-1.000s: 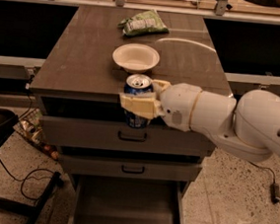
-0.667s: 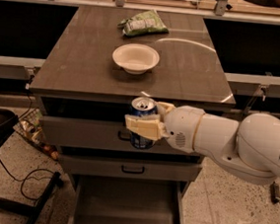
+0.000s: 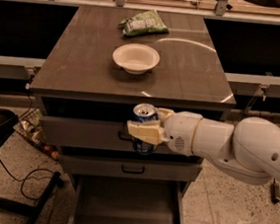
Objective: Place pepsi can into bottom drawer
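Observation:
My gripper is shut on the pepsi can, a dark blue can with a silver top, held upright in the air in front of the upper drawer fronts. The white arm reaches in from the right. The bottom drawer is pulled open below the can, a wide shallow grey tray with a bare floor. The can is well above the drawer.
A white bowl and a green snack bag lie on the cabinet top. Two closed drawers with dark handles sit above the open one. Cables and a dark frame lie on the floor at left.
My gripper has lowered the can from level with the cabinet top's front edge down in front of the drawer fronts.

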You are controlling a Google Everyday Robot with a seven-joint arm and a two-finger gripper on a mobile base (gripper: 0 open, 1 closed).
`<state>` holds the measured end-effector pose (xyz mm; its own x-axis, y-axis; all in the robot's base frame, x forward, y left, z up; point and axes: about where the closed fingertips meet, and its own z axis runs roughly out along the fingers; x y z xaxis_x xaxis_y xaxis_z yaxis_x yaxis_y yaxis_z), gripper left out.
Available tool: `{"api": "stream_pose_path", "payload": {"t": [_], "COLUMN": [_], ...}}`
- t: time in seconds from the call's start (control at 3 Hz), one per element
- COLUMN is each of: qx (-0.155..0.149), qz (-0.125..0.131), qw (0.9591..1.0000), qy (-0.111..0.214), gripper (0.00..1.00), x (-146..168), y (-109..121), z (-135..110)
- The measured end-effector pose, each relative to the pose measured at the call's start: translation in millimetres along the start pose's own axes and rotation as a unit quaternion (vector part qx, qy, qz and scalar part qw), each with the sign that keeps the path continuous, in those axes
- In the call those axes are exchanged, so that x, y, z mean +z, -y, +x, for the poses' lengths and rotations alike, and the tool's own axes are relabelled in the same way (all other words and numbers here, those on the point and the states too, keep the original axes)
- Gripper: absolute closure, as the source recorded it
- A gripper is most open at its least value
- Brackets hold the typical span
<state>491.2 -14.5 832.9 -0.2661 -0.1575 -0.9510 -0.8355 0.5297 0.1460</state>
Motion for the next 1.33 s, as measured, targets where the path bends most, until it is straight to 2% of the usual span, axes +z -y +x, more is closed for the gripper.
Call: {"api": "stream_pose_path", "payload": {"t": [0.67,1.0,1.33], "qx": [0.035,0.045,0.053], "qz": [0.023,0.021,0.002], "qw": [0.9988,0.9984,0.9982], "qy": [-0.023,-0.026,-0.029], "gripper": [1.00,1.00,1.00], "x": [-8,-12,-3], "y": [29,29,26], "z": [128,202,272]}}
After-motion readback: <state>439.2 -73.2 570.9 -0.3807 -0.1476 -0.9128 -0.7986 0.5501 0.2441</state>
